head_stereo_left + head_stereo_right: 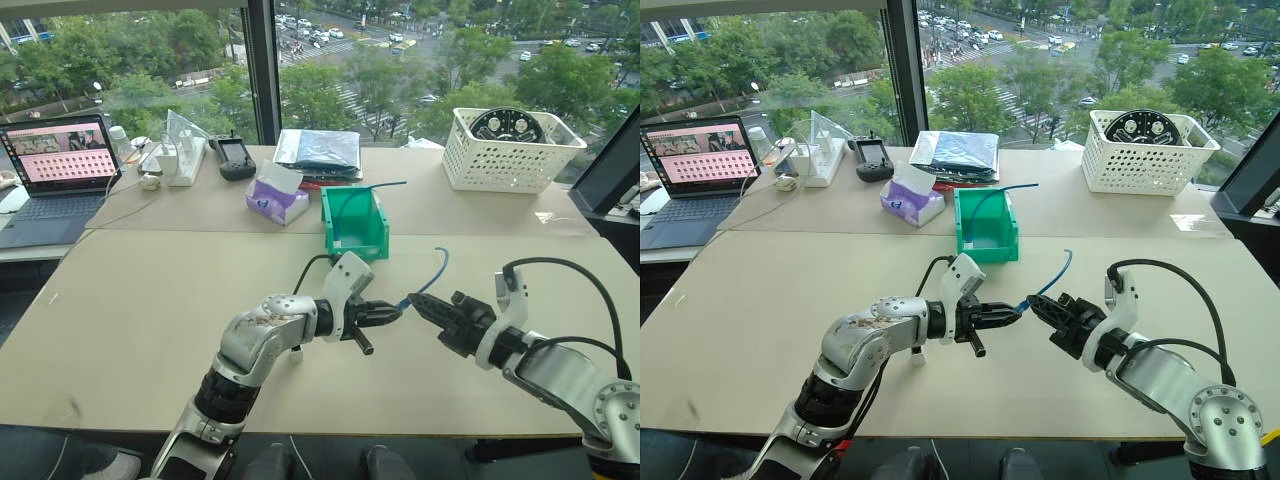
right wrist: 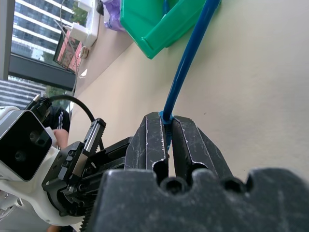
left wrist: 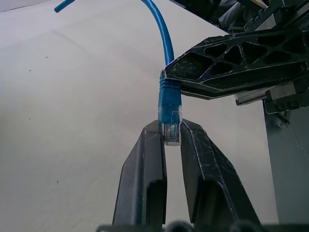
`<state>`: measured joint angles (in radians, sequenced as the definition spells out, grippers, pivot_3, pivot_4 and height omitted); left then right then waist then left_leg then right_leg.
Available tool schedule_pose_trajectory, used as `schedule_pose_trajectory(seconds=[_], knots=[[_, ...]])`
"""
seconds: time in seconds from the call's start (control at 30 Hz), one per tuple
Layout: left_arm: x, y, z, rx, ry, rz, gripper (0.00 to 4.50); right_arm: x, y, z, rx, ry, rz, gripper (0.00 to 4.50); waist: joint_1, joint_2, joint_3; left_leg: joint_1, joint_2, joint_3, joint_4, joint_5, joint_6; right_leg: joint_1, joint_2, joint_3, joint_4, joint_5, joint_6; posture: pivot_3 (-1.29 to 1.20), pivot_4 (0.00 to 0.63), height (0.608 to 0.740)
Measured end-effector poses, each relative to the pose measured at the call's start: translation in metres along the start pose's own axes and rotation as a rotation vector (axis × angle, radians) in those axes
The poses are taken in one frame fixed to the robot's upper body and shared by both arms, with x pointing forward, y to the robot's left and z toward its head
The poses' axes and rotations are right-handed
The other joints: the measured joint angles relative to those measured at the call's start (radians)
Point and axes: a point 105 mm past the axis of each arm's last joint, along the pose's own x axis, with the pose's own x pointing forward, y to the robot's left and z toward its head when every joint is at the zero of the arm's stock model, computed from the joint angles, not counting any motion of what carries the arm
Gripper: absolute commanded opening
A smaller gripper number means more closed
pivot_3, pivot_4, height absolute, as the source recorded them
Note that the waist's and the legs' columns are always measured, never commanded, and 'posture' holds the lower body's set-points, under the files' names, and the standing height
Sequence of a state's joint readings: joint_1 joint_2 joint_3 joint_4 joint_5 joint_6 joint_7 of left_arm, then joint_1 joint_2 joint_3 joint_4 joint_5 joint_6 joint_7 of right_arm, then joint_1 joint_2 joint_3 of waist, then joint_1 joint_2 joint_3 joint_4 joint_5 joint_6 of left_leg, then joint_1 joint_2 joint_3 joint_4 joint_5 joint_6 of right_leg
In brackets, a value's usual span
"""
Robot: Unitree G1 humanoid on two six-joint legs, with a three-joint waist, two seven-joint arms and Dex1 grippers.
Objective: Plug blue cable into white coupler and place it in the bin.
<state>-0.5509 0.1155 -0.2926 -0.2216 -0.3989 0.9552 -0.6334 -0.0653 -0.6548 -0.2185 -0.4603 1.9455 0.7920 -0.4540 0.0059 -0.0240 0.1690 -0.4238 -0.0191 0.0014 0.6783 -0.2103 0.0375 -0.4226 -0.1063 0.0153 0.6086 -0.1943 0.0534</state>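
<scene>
Above the table's front middle, my two grippers meet tip to tip. The left gripper [image 3: 171,137] is shut on the clear plug at one end of the blue cable [image 3: 163,34]. From the other side my right gripper [image 2: 166,121] is shut on the same cable's blue boot, just behind that plug. Beyond the grippers the cable [image 1: 432,272] arcs up and away, and its far end hangs free. The green bin [image 1: 355,225] stands on the table just beyond the grippers. The white coupler is out of view.
Another blue cord [image 1: 365,190] sticks out of the bin. At the back stand a white lattice basket [image 1: 510,150], a tissue box [image 1: 277,197], a plastic bag [image 1: 318,152], a black controller [image 1: 232,158] and a laptop [image 1: 60,165].
</scene>
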Motion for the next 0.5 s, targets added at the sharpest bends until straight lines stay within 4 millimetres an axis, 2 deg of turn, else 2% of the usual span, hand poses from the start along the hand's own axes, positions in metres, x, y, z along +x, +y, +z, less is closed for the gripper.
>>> schedule_pose_trajectory(seconds=[0.1,0.13,0.5], knots=[[-0.0001,0.0007,-0.0011,0.0,0.006,0.006,0.06,0.0004,0.0019,-0.0013,-0.008,0.011,0.014,2.58,0.003,0.0,0.0,0.0,0.0,0.0,0.0,0.0,0.0,0.0,0.0,0.0,0.0,0.0,0.0,0.0,0.15,0.74],[0.0003,0.0001,-0.0015,0.0,0.008,0.003,0.06,0.0007,0.0029,-0.0016,-0.011,0.014,0.019,2.81,0.003,0.0,0.0,0.0,0.0,0.0,0.0,0.0,0.0,0.0,0.0,0.0,0.0,0.0,0.0,0.0,0.15,0.74],[0.0012,-0.0009,-0.0025,0.0,0.013,-0.001,0.06,0.0026,0.0038,-0.0032,-0.026,0.026,0.02,2.81,0.005,0.0,0.0,0.0,0.0,0.0,0.0,0.0,0.0,0.0,0.0,0.0,0.0,0.0,0.0,0.0,0.15,0.74]])
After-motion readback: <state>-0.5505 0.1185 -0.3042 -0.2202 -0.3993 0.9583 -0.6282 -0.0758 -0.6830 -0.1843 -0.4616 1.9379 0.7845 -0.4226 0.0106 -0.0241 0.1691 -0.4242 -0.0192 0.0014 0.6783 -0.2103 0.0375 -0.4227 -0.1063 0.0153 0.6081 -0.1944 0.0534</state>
